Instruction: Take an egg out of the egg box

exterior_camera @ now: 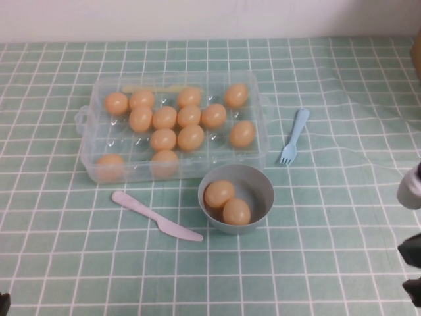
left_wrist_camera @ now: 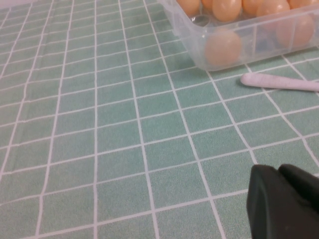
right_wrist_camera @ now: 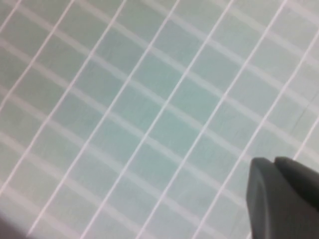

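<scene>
The clear plastic egg box [exterior_camera: 262, 105] stands at the middle back of the table and holds several orange-tan eggs, one of them near its centre [exterior_camera: 164, 118]. My right gripper [exterior_camera: 411, 266] is at the table's right edge, far from the box, shut and empty; its wrist view shows it [right_wrist_camera: 275, 162] over bare cloth. My left gripper [left_wrist_camera: 279, 172] is shut and empty near the front left corner, only a dark tip [exterior_camera: 3, 303] showing in the high view. Its wrist view shows the box corner [left_wrist_camera: 249, 45] with an egg [left_wrist_camera: 223, 47] behind the wall.
A grey bowl [exterior_camera: 266, 191] in front of the box holds two eggs [exterior_camera: 219, 193]. A pink plastic knife [exterior_camera: 154, 215] lies to the bowl's left and also shows in the left wrist view [left_wrist_camera: 279, 82]. A blue fork [exterior_camera: 294, 135] lies right of the box. Green checked cloth covers the table.
</scene>
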`<state>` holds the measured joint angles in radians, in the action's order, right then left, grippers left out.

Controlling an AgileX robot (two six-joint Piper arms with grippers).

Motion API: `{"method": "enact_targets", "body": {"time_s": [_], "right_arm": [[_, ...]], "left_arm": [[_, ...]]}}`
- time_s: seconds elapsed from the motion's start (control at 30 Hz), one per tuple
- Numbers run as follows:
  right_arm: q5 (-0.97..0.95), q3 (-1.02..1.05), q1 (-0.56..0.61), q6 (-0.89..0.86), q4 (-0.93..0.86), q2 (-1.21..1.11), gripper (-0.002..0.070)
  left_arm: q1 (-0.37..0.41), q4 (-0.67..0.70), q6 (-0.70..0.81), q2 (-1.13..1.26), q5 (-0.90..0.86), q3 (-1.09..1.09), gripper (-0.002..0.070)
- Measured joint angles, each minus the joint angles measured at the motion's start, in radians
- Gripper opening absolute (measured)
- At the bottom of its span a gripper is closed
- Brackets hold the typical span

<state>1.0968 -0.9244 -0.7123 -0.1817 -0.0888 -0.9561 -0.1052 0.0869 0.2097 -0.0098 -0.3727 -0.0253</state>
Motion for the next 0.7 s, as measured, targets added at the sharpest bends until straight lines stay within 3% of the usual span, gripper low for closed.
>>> {"method": "enact_targets", "body": {"time_s": [0.13, 0.37, 0.53, 0.7], "right_arm": [[-0.227, 0.178, 0.088, 0.052, -0.027, 0.099, -0.0016], [-0.706, 0.662, 0.394, 0.096, -0.078, 0.42, -0.0016], [-0.843, 0.858, 0.579, 0.095, -0.04, 0.681, -0.0016], [-0.892, 0.931, 0.682, 0.095, 0.053, 0.875, -0.0016]], "left_arm": [[0.001, 0.0, 0.0, 0.0, 0.0, 0.0, -0.0003], [0.001, 0.0, 0.0, 0.0, 0.0, 0.0, -0.0003], [0.001, 0.0, 0.0, 0.0, 0.0, 0.0, -0.0003], [0.001, 0.0, 0.0, 0.0, 0.0, 0.0, -0.0003]]}}
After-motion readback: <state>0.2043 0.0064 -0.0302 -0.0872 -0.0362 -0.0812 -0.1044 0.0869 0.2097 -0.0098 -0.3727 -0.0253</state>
